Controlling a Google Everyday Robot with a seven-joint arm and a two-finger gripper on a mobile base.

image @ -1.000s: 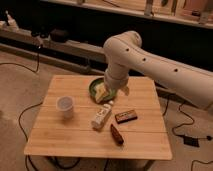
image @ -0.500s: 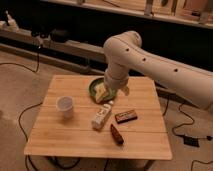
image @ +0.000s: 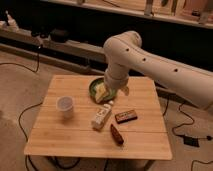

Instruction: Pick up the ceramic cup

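The ceramic cup (image: 65, 106) is small, pale white-grey and stands upright on the left part of the wooden table (image: 80, 140). My white arm reaches in from the right and bends down over the table's back middle. The gripper (image: 119, 91) hangs below the arm's wrist, above the right edge of the green plate (image: 96, 90), well to the right of the cup and not touching it.
A white carton (image: 101, 115) lies near the table's middle. A dark flat bar (image: 126, 116) lies to its right and a brown-red object (image: 116, 134) in front. The plate holds something yellow (image: 102, 90). Cables run over the floor. A dark shelf stands behind.
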